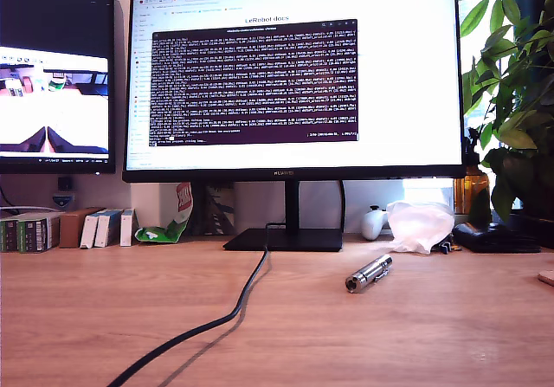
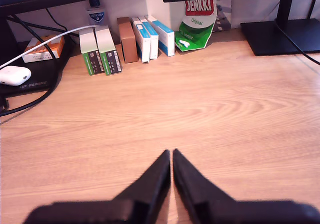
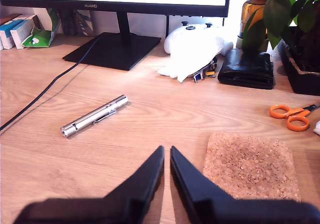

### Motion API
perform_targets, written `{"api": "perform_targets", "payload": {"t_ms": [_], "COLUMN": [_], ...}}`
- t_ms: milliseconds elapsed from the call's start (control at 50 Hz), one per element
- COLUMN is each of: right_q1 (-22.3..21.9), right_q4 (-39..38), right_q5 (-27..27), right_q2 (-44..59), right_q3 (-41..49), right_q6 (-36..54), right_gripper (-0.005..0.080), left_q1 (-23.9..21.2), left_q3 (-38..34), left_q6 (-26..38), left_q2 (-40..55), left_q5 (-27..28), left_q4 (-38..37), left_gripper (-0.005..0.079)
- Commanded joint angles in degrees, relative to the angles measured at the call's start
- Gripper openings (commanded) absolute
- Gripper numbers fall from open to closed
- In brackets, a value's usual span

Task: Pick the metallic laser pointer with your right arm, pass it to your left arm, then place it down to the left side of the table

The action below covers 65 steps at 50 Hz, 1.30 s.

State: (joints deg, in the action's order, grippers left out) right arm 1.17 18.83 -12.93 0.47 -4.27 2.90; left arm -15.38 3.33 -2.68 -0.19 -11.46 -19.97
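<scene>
Lying on the wood-grain table (image 1: 104,318), the metallic laser pointer (image 3: 94,116) sat ahead of my second gripper (image 3: 166,151) and off to one side, well apart from it. That gripper's jaws were nearly together, holding nothing, with a cork coaster (image 3: 248,164) just beside them. My first gripper (image 2: 171,154) hovered over bare wood, jaws likewise narrow and empty.

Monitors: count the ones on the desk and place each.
2. The big monitor stands mid-desk in the exterior view, above the pointer. A second monitor is cut off at that view's left edge. More may sit out of frame.
</scene>
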Motion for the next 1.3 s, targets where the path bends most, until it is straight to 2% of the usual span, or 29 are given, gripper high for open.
{"api": "perform_targets", "payload": {"t_ms": [0, 440, 540, 720, 880, 980, 1060, 1160, 1280], "right_q1": [0.0, 0.0, 0.0, 0.0, 0.0, 0.0, 0.0, 0.0, 0.0], "right_q4": [-0.5, -0.4, -0.6, -3.2, -14.4, -22.2, -24.3, -24.9, -24.9], "right_q5": [0.0, -0.2, -0.7, -2.3, -7.7, -10.9, -12.6, -15.7, -20.3], "right_q2": [-0.4, -0.4, -0.4, -0.4, -0.4, -0.3, 0.1, 1.3, 4.5], "right_q3": [1.3, 1.3, 1.3, 1.3, 1.1, 0.7, -0.9, -3.0, -6.3], "right_q6": [-0.1, -0.3, -2.4, -14.5, -26.7, -30.7, -31.5, -30.2, -21.7], "right_gripper": [-0.0011, -0.0011, -0.0011, -0.0011, -0.0011, -0.0011, -0.0011, -0.0011, -0.0011], "left_q1": [-0.1, -0.1, -0.1, -0.1, -0.1, -0.1, -0.1, -0.1, -0.1], "left_q3": [-1.3, -1.3, -1.3, -1.3, -1.3, -1.2, -0.7, 1.6, 5.2], "left_q6": [-0.3, -0.8, -5.8, -15.1, -20.0, -19.8, -19.3, -14.6, -6.3], "left_q2": [-0.5, -0.5, -0.5, -0.5, -0.5, -0.5, -0.2, 0.9, 4.8], "left_q5": [0.1, 0.6, 3.0, 7.6, 11.7, 15.2, 17.6, 22.8, 30.3], "left_q4": [-1.3, -1.2, -1.0, 2.6, 15.5, 25.7, 31.4, 32.9, 32.8], "left_gripper": [-0.0023, -0.0023, -0.0023, -0.0023, -0.0023, -0.0023, -0.0023, -0.0023, -0.0023]}}
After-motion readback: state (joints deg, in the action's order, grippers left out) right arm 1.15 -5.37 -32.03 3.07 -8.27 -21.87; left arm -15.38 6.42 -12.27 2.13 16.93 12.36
